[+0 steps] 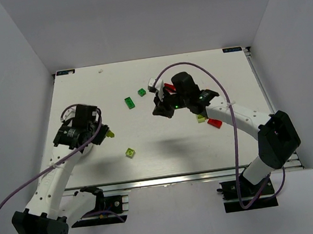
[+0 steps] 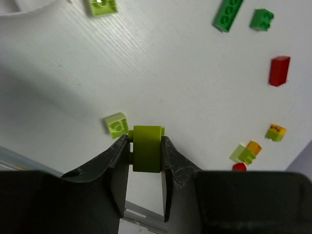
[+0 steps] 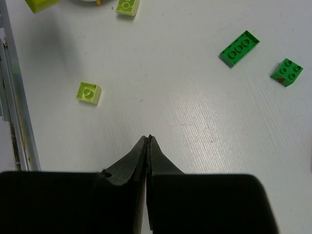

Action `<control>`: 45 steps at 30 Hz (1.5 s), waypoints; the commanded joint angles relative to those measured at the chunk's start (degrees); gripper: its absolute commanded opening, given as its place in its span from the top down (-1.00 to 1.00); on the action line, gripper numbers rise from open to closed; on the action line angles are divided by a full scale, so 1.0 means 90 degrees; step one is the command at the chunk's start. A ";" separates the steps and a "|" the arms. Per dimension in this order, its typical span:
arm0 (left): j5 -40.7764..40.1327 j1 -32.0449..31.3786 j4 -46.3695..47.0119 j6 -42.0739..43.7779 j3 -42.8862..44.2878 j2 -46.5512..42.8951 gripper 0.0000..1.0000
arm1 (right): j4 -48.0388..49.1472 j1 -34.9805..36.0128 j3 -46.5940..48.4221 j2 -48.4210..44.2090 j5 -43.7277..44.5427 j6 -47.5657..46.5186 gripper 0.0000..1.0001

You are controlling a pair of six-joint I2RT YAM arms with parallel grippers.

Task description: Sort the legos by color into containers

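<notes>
Since the held lime brick sits pinched in the left end effector, seemingly clear of the worktop, one sorting move is under way and, by my reading, nearly all the rest is left to do. Its long axis runs along the fingers, pointing away from the wrist and out over the worktop; small studs seem to face the finger on the picture's left.

Only a sliver of the white dish shows at the top corner of the left wrist view, and what it holds cannot be told.

Loose on the worktop lie:
- a second lime brick near the held one
- a third lime brick near the dish
- a long dark green brick with a small dark green brick beside it
- a red brick
- a mixed cluster of lime, orange and red pieces toward the right arm's side

The right end effector hangs over bare worktop, fingers pressed together on nothing, apart from the green pair.
</notes>
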 commanded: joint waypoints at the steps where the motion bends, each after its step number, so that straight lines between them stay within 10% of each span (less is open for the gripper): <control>1: -0.0826 0.0022 -0.1185 -0.0312 0.0379 -0.0152 1.00 | -0.0023 -0.0055 0.0113 0.0027 0.0063 0.0095 0.92; 12: -0.1988 0.0266 -0.2329 -0.0020 0.0819 0.0297 1.00 | 0.0045 -0.0270 0.0074 0.0076 -0.0024 0.0173 0.63; 22: -0.2369 0.1291 -0.2271 0.1270 0.1219 0.1195 1.00 | 0.0016 -0.0456 0.0123 0.0105 -0.0034 0.0056 -0.37; 45: -0.2555 0.2551 -0.0728 0.1729 0.1015 0.1957 1.00 | -0.0023 -0.0895 0.0201 0.0212 -0.0171 0.0105 -0.26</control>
